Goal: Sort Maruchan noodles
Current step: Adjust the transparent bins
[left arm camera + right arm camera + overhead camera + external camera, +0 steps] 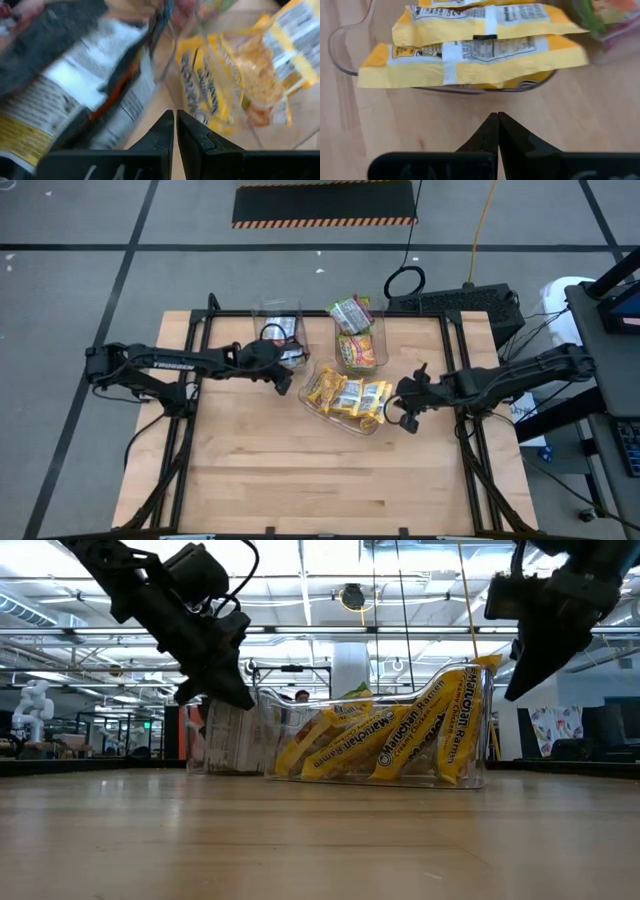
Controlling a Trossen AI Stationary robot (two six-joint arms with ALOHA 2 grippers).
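Left gripper (288, 380): we see it hovering beside the bin of dark packets (283, 338) at the back-left of the table (250, 480); its fingers (165, 135) are drawn together with only a sliver between them and nothing held.
Right gripper (403, 412): we see it raised just off the right end of the bin of yellow packets (345, 396), fingers (492, 132) fully closed on nothing.
Key relation: the yellow packets lie straight ahead of the right gripper, just beside it, their long edges running across its line of approach; we judge the right arm the nearer one to them, while the left is nearer the dark ones.
Where the noodles are: all we can see already sit in clear bins, yellow in the near centre bin, green and orange-red packets (352, 315) in the bin (362, 352) behind it, dark ones at left. No loose packet shows on the wood.
Look of the packets: flat, glossy, crinkly; yellow ones stand on edge and lean in the low view, pale label backs towards the right wrist.
Our reading: sorting looks close to done.
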